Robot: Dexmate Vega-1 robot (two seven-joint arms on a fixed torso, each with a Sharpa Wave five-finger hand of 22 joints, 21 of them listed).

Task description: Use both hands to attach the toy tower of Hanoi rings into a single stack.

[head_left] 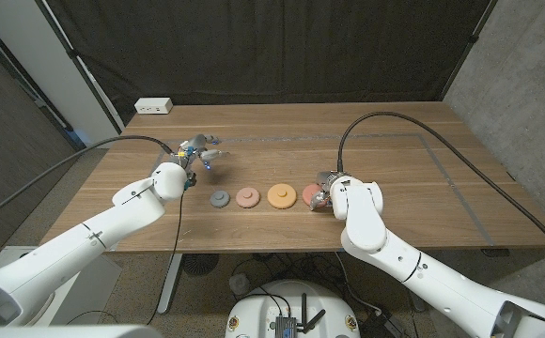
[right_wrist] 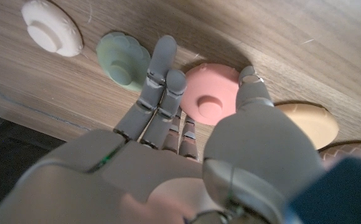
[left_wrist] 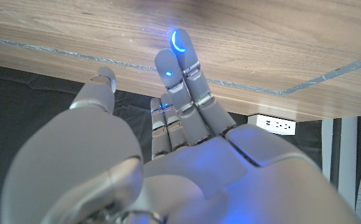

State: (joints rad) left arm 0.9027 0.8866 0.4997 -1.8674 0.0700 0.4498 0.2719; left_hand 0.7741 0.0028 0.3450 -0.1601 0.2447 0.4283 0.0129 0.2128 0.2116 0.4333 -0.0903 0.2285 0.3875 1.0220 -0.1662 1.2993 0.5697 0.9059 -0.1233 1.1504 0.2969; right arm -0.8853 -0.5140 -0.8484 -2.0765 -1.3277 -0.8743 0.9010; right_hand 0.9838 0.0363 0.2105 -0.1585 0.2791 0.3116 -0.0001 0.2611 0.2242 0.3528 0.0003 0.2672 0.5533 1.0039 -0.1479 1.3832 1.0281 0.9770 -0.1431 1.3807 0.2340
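The toy tower of Hanoi rings lie apart on the wooden table [head_left: 413,178], not stacked. In the head view a row runs between the two hands: a grey ring [head_left: 219,198], a salmon ring [head_left: 246,197], an orange ring [head_left: 279,195] and a pink ring [head_left: 308,196].

The right hand [head_left: 326,195] sits at the end of that row, over the pink ring [right_wrist: 210,101]. In the right wrist view its fingers [right_wrist: 162,81] reach past one side of that ring and its thumb [right_wrist: 250,84] past the other, with the ring's raised hub showing between them. Whether they grip the ring or only bracket it, I cannot tell. Just beyond the fingertips lie a pale green ring [right_wrist: 123,60] and a white ring [right_wrist: 48,28]; beside the thumb is the orange ring [right_wrist: 310,123].

The left hand [head_left: 195,156] hovers over bare wood, beyond and to the outer side of the grey ring, well apart from it. In the left wrist view its fingers [left_wrist: 179,74] extend straight and close together, fingertip lights glowing blue, with the thumb [left_wrist: 96,92] spread aside; it holds nothing.

A white power strip [head_left: 153,106] lies at the far table edge beyond the left hand. No writing is legible anywhere.
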